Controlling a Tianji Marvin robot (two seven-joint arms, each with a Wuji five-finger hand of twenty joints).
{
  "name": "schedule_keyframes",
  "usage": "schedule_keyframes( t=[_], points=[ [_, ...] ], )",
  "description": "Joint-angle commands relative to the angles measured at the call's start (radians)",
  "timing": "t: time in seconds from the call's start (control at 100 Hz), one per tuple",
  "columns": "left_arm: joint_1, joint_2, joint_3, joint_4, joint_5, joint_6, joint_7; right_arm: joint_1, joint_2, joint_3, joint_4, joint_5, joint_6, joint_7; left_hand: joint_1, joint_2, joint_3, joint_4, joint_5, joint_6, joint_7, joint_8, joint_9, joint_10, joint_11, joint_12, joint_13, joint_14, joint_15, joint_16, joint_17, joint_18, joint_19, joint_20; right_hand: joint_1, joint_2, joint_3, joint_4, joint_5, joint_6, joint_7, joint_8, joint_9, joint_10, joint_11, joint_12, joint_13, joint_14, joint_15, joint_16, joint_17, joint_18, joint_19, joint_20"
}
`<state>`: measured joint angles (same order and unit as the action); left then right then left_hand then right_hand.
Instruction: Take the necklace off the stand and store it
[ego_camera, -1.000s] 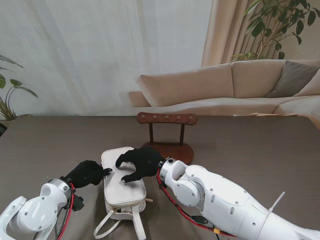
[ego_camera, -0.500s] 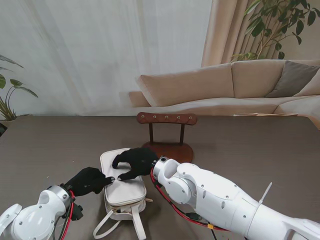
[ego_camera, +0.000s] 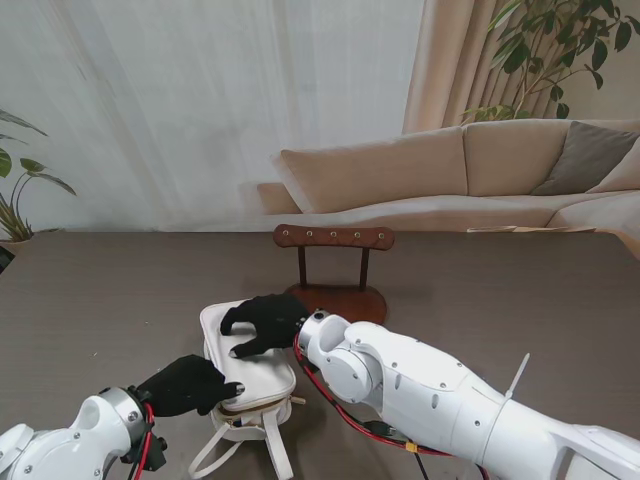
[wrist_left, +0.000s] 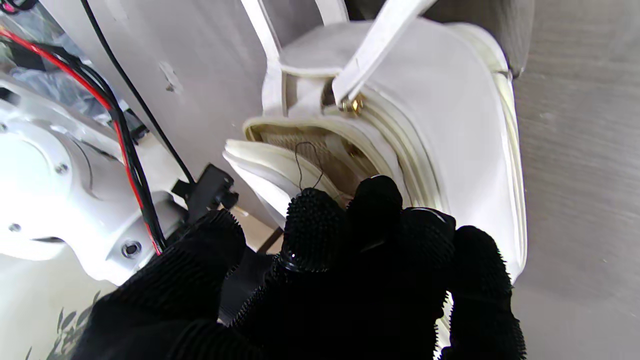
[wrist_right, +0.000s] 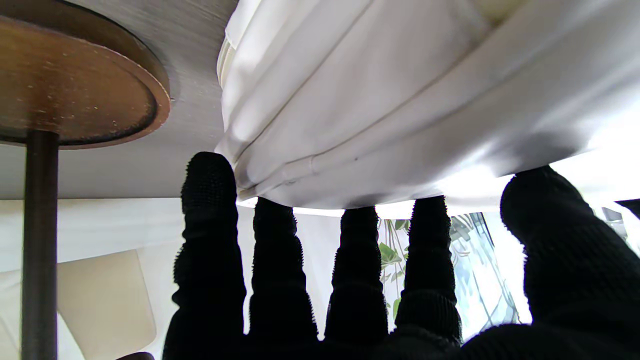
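On top of the white bag (ego_camera: 250, 375) the right hand (ego_camera: 263, 320) lies flat, fingers (wrist_right: 272, 235) spread and tips pressing the upper panel — gripping nothing, just bearing down. At the bag's nearer end the left hand (ego_camera: 192, 383) has its fingers bunched together at the mouth of the bag, fingertips (wrist_left: 315, 215) touching the parted cream lips; a thin dark thread loops just past them, and whether that is the necklace I cannot tell. Two white straps (ego_camera: 272, 445) trail toward me. Just beyond the bag stands the wooden stand (ego_camera: 334, 262) — bar bare, oval base on the table (ego_camera: 520, 300).
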<state>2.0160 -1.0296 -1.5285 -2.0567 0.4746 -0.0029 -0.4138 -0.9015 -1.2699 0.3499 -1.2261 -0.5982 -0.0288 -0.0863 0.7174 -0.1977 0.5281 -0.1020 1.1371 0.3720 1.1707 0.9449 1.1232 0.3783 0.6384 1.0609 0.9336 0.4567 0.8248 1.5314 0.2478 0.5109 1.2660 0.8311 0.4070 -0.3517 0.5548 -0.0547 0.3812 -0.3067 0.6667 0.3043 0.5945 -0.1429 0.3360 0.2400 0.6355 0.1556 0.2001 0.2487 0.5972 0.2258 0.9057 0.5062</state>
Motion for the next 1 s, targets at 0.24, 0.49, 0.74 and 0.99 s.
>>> schedule_keyframes(
  t=[0.24,0.49,0.74,0.99],
  points=[
    [0.041,0.017,0.045,-0.097,0.015,0.019,-0.112,-0.019,-0.016,-0.044,0.063,0.01,0.01,0.05,-0.016,-0.021,-0.021,0.013,0.007,-0.004,0.026,-0.004,0.017,-0.021,0.021,-0.004,0.05,0.03,0.021,0.014,0.038,-0.063,0.059,0.003,0.054,0.036,-0.064,0.027,0.009,0.038,-0.014,-0.012,0.012,0.025,0.013,-0.011,0.03,-0.017,0.048,0.021,-0.361,-0.031,-0.007,0.0],
    [0.071,0.024,0.058,-0.159,0.034,0.021,-0.141,-0.015,-0.023,-0.056,0.076,0.017,0.021,0.057,-0.017,-0.019,-0.024,0.014,0.01,-0.009,0.03,-0.005,0.026,-0.026,0.026,-0.005,0.063,0.03,0.028,0.012,0.052,-0.059,0.064,0.001,0.06,0.042,-0.071,0.027,0.003,0.041,-0.018,-0.011,0.012,0.027,0.012,-0.011,0.03,-0.016,0.052,0.026,-0.366,-0.035,-0.008,0.004],
    [0.065,0.028,0.093,-0.18,0.042,0.017,-0.147,-0.013,-0.034,-0.067,0.094,0.024,0.028,0.056,-0.021,-0.017,-0.025,0.013,0.009,-0.018,0.03,-0.008,0.041,-0.031,0.031,-0.008,0.085,0.03,0.037,0.008,0.078,-0.046,0.075,-0.001,0.067,0.048,-0.078,0.027,0.004,0.044,-0.019,-0.009,0.015,0.027,0.014,-0.01,0.036,-0.013,0.062,0.034,-0.364,-0.039,-0.002,0.012],
    [0.04,0.034,0.124,-0.192,0.04,0.017,-0.163,-0.015,-0.034,-0.071,0.09,0.025,0.036,0.061,-0.021,-0.015,-0.029,0.013,0.01,-0.026,0.031,-0.01,0.059,-0.038,0.038,-0.009,0.105,0.028,0.049,0.005,0.109,-0.032,0.09,-0.003,0.069,0.053,-0.086,0.028,0.005,0.045,-0.018,-0.006,0.019,0.028,0.02,-0.008,0.04,-0.015,0.072,0.041,-0.365,-0.043,0.006,0.02]
  ],
)
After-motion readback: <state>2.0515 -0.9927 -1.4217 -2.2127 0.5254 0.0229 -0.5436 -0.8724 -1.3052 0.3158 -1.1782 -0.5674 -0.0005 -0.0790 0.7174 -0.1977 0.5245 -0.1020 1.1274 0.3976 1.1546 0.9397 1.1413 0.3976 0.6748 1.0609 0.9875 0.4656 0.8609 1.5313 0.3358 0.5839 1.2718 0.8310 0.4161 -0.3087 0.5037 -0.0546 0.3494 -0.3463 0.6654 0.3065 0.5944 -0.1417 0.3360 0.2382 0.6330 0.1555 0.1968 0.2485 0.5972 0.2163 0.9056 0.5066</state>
